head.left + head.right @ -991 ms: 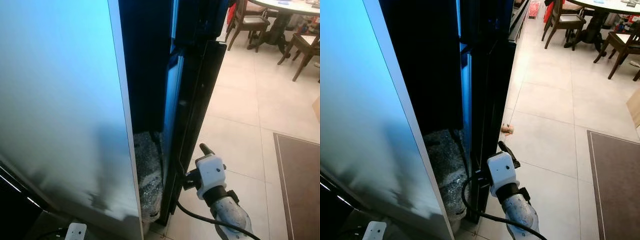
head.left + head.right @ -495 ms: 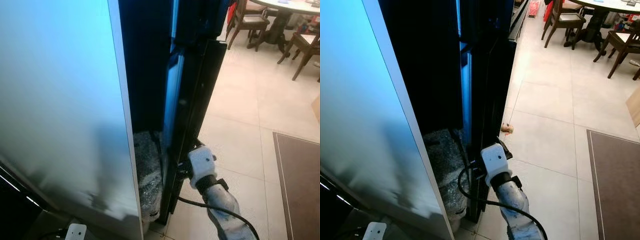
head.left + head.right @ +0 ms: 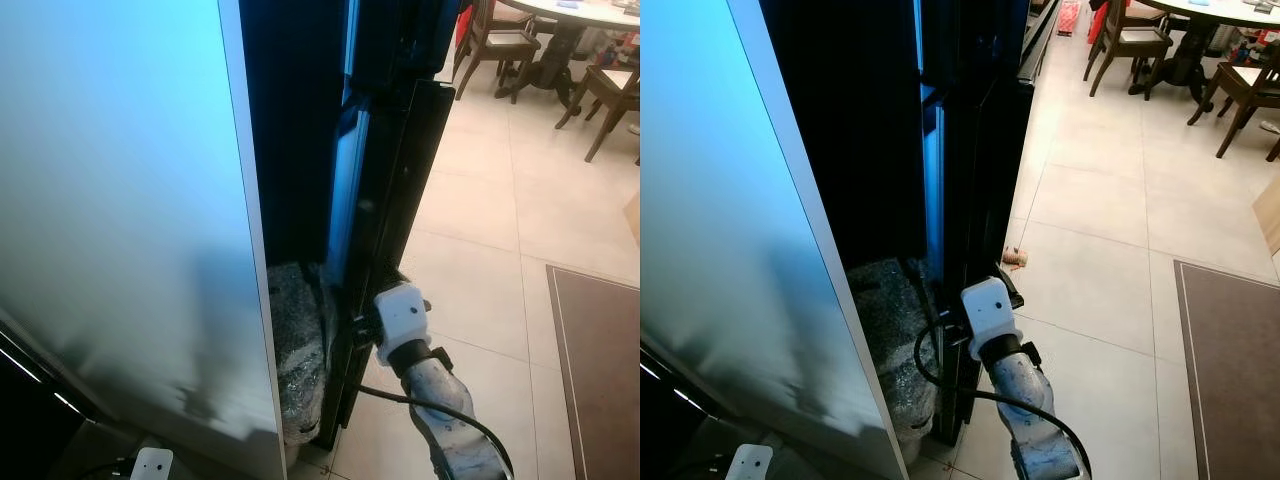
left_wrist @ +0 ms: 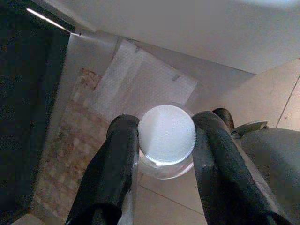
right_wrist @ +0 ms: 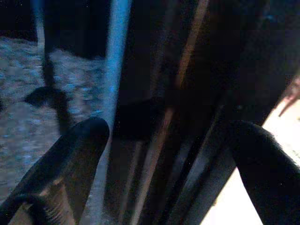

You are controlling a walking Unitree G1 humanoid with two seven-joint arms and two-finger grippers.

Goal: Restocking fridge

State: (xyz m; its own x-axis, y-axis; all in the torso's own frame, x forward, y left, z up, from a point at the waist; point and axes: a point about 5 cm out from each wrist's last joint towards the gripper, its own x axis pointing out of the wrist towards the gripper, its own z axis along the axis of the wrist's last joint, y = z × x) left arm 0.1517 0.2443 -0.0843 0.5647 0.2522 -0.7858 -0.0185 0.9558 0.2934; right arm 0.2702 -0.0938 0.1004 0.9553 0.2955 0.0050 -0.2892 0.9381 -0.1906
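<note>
The black fridge door stands slightly ajar, with a blue-lit gap beside it. My right gripper is low at the door's edge, open, its fingers astride the edge; its white wrist sits just off the door. In the left wrist view my left gripper is shut on a clear bottle with a white ribbed cap, held above a tiled floor.
A tall pale panel is close on my left. Bubble wrap lies in the dark gap at floor level. A brown rug lies right. A dining table and wooden chairs stand far back.
My right gripper has moved slightly left and forward at the fridge door's edge. The door and the camera have stayed put.
</note>
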